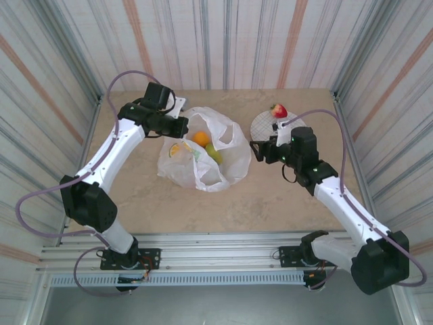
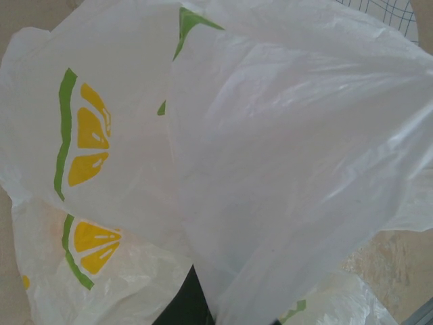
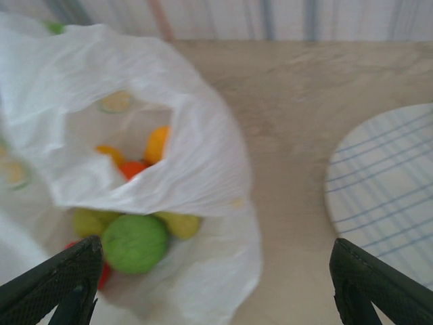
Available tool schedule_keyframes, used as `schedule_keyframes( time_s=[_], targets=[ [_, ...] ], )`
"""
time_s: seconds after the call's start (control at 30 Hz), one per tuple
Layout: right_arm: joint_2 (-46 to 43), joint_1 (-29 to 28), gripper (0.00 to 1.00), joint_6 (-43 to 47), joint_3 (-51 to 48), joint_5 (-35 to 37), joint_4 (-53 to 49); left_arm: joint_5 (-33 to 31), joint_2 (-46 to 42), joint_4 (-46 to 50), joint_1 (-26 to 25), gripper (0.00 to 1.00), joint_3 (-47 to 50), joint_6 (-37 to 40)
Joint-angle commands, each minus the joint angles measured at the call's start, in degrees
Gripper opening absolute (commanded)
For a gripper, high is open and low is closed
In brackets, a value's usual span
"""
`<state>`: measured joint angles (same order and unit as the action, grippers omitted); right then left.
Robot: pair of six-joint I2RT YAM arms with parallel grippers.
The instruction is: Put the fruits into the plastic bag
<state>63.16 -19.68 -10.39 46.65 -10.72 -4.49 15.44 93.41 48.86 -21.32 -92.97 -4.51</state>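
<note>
The plastic bag (image 1: 203, 157) lies mid-table, white with lemon prints, its mouth held up at the far left. My left gripper (image 1: 181, 126) is shut on the bag's edge. In the left wrist view the bag's film (image 2: 270, 169) runs down between the dark fingers (image 2: 179, 308). Inside the bag are an orange fruit (image 1: 200, 138) and a green one (image 1: 214, 154). In the right wrist view I see a green fruit (image 3: 135, 242), an orange one (image 3: 157, 143) and other fruits in the bag (image 3: 169, 183). My right gripper (image 1: 257, 149) hangs open just right of the bag, holding nothing.
A round white grid-patterned plate (image 1: 265, 126) sits at the back right, with a red strawberry (image 1: 278, 110) at its far edge. In the right wrist view the plate (image 3: 385, 183) lies to the right. Striped walls enclose the table on three sides.
</note>
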Motion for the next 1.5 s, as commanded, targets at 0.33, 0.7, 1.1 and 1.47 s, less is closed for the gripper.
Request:
schedule_keyframes(
  time_s=[0.33,0.7,1.1,1.47],
  targets=[
    [32.89,13.53,0.93,12.57,18.94,11.75,4.49,2.31,-2.35,-1.02,0.49,0.0,1.12,-0.42],
    [56.71,13.73,0.92,30.33,39.99,20.56,0.37,2.31,-2.4,-1.13,0.67,0.0,1.3,-0.06],
    [69.87,14.17,0.86,35.38,56.37,17.58,-6.9,2.36,-1.65,-1.06,0.89,0.0,1.29,-0.08],
    [75.61,14.24,0.79,37.93,64.14,16.2,-10.29,2.75,-0.9,-1.05,1.19,0.0,1.13,-0.18]
  ],
)
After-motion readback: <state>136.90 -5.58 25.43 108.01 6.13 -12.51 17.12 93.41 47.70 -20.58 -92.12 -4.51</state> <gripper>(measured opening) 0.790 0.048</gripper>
